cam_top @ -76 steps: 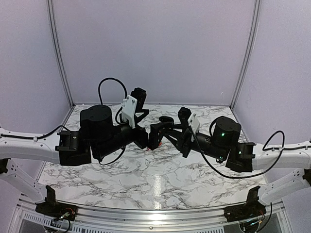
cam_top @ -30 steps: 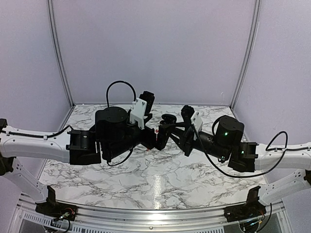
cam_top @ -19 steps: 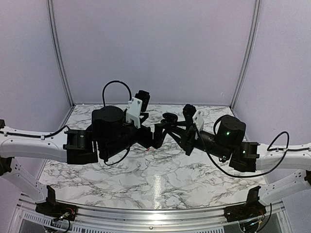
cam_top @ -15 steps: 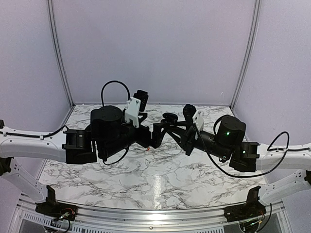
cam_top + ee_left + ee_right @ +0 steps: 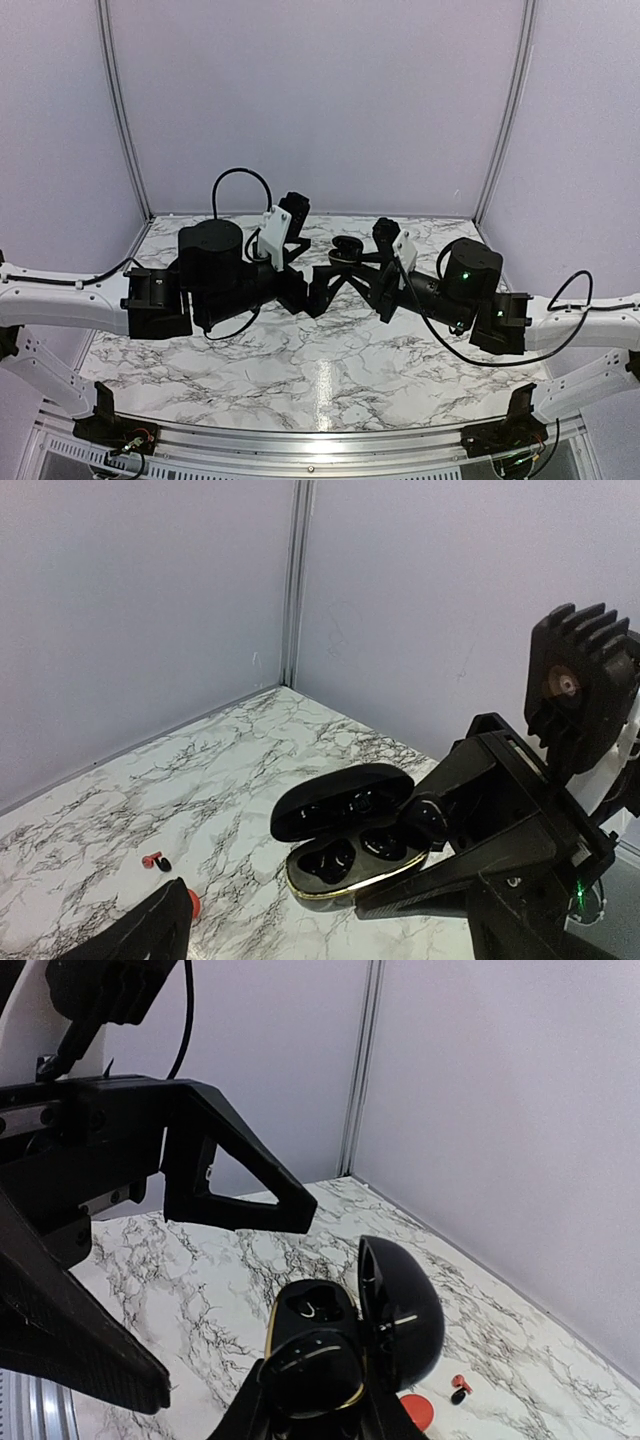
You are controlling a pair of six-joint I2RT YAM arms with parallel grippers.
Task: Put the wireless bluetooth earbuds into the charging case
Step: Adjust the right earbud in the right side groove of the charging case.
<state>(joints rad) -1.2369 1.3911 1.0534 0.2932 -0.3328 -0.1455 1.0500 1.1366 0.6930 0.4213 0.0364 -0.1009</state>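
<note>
Gripping now: the right gripper (image 5: 315, 1415) is closed narrow on the base of the black charging case (image 5: 345, 825), with a finger on either side.
Left gripper: the left gripper (image 5: 303, 290) is spread wide with nothing between its fingers. It sits just beside the right one and points toward the case.
Case: the lid is hinged open and the wells face up. The case looks lifted off the marble table (image 5: 120, 800), though I cannot be sure it clears it. I also cannot tell whether the wells are already filled.
Earbud: a tiny red-and-black earbud (image 5: 153, 861) lies loose on the table, well apart from the black case.
Beside it: a round red case (image 5: 415, 1412) sits near that earbud. In the left wrist view it is partly hidden behind a left finger.
Step, as I judge it: the left arm must fetch a bud while the right arm presents the case.
Risk one: the bud is small and the marble is smooth, so fingers closing off-centre could flick it away or pinch it crooked.
Risk two: with the grippers this close, a bump could twist the case in its narrow hold or knock the lid shut.
Risk three: the reddish bud may belong to the red case, so it could end up in the wrong well.
</note>
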